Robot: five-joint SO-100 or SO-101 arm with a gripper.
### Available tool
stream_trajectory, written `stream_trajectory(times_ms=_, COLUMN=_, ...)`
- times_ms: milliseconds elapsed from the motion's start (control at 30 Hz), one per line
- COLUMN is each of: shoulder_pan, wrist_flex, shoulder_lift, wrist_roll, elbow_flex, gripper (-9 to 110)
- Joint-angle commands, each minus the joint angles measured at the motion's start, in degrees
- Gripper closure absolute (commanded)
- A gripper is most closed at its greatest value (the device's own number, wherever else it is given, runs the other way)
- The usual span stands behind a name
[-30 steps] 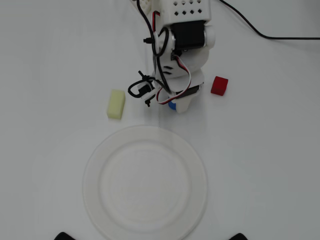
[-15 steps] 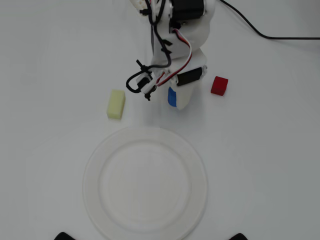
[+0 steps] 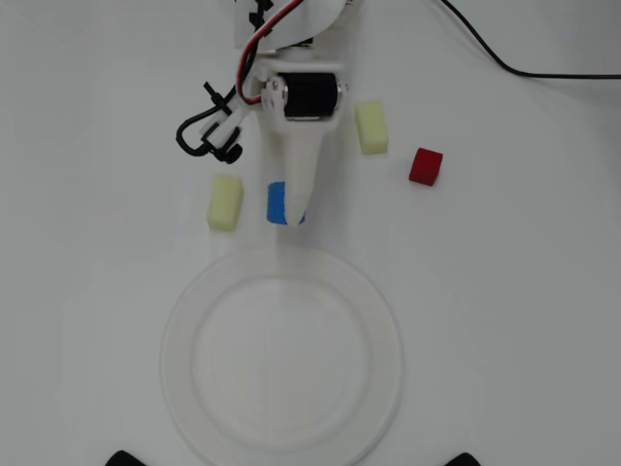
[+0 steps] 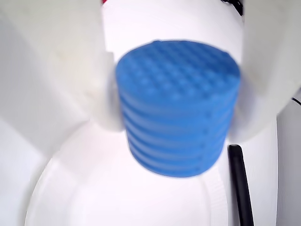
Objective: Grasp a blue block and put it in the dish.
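The blue block (image 3: 277, 202) is a short ribbed cylinder, partly hidden under my white gripper (image 3: 292, 216) in the overhead view, just above the far rim of the dish (image 3: 184, 320). In the wrist view the blue block (image 4: 178, 103) fills the space between my two white fingers (image 4: 56, 70), which press on both its sides. The gripper (image 4: 176, 125) is shut on it and holds it just short of the edge of the white dish (image 4: 117, 197). The dish holds nothing.
Two pale yellow blocks (image 3: 225, 202) (image 3: 372, 127) lie left and upper right of the gripper. A red cube (image 3: 425, 166) lies to the right. A black cable (image 3: 505, 63) runs across the top right. Black wire loops (image 3: 204, 131) hang beside the arm.
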Motion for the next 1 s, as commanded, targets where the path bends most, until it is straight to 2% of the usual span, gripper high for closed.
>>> stream_trajectory(times_ms=0, shoulder_pan=1.8, wrist_flex=-2.0, shoulder_lift=-7.4, wrist_roll=-0.2, elbow_flex=-7.9, gripper=101)
stream_trajectory(times_ms=500, shoulder_pan=2.5, wrist_flex=-0.1, shoulder_lift=-40.6, wrist_roll=1.3, elbow_flex=-33.9, gripper=101)
stream_trajectory(times_ms=833, shoulder_pan=1.1, wrist_flex=3.0, shoulder_lift=-44.1, wrist_roll=1.8, elbow_flex=-35.8, gripper=100)
stream_trajectory(times_ms=967, shoulder_pan=1.0, wrist_flex=5.4, shoulder_lift=-43.2, wrist_roll=1.8, elbow_flex=-35.8, gripper=90)
